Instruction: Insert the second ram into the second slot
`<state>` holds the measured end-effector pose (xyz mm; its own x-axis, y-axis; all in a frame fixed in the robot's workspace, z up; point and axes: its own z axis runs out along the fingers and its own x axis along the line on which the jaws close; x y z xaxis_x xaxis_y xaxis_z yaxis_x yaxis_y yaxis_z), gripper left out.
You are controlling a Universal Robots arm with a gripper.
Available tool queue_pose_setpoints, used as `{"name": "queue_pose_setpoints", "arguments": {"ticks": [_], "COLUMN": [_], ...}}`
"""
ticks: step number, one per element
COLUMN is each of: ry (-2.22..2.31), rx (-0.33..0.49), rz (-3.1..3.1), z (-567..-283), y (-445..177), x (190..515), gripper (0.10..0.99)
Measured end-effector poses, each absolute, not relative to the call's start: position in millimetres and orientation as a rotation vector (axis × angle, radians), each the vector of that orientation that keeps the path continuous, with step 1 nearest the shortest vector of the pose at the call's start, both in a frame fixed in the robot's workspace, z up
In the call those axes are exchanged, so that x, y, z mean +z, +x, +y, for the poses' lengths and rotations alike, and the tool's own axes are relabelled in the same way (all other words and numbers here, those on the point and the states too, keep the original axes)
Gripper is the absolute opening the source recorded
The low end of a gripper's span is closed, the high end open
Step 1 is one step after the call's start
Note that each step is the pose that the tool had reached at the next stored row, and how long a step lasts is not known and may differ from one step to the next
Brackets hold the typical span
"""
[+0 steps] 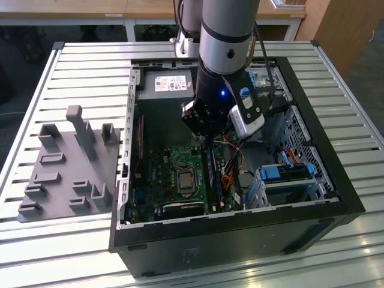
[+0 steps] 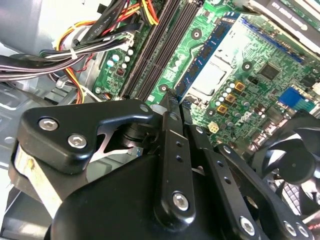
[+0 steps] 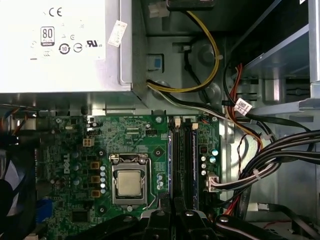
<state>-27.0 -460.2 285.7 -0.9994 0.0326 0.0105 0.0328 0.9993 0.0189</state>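
One gripper [image 2: 171, 103], fingers pinched together on a blue ram, hangs above the memory slots [image 2: 162, 50]. One blue ram [image 2: 207, 55] sits slotted at three o'clock from the single CPU socket [image 1: 183, 180] in the exterior view.

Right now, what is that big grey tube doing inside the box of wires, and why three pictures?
The tube is a robot arm. Its gripper hangs low inside an open computer case on a slatted metal table. One picture comes from a camera off the arm; two come from cameras riding near its wrist, looking at the green motherboard. In the second wrist view a blue RAM stick stands along the slots beside the processor socket, close to the gripper. The gripper holds that stick. A grey holder with pegs sits on the exterior view's left.
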Motion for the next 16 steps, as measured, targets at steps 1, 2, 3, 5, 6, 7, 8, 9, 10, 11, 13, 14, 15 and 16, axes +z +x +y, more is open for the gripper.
{"name": "queue_pose_setpoints", "arguments": {"ticks": [1, 2, 3, 5, 6, 7, 8, 9, 10, 11, 13, 14, 15, 16], "ry": [-0.051, -0.051, -0.051, -0.051, -0.051, -0.051, -0.051, -0.051, -0.051, -0.051, -0.051, -0.051, -0.051, -0.051], "rx": [-0.031, -0.033, -0.033, -0.033, -0.033, -0.033, -0.033, -0.033, -0.033, -0.033, -0.032, -0.031, -0.031, -0.031], "rz": [-3.131, -3.130, -3.129, -3.128, -3.128, -3.128, -3.128, -3.127, -3.127, -3.127, -3.127, -3.127, -3.127, -3.126], "z": [-460.1, -460.1, -460.1, -460.1, -460.1, -460.1, -460.1, -460.1, -460.1, -460.1, -460.1, -460.1, -460.1, -460.1], "y": [-27.1, -27.0, -26.6, -26.2, -26.1, -26.1, -26.1, -26.1, -26.1, -26.0, -25.9, -25.8, -25.3, -24.4], "x": [284.0, 282.5, 281.0, 278.6, 277.8, 277.3, 276.7, 275.8, 274.6, 272.9, 269.8, 268.4, 266.9, 265.4], "gripper": [0.137, 0.137, 0.137, 0.137, 0.137, 0.137, 0.137, 0.137, 0.137, 0.137, 0.137, 0.137, 0.137, 0.137]}}
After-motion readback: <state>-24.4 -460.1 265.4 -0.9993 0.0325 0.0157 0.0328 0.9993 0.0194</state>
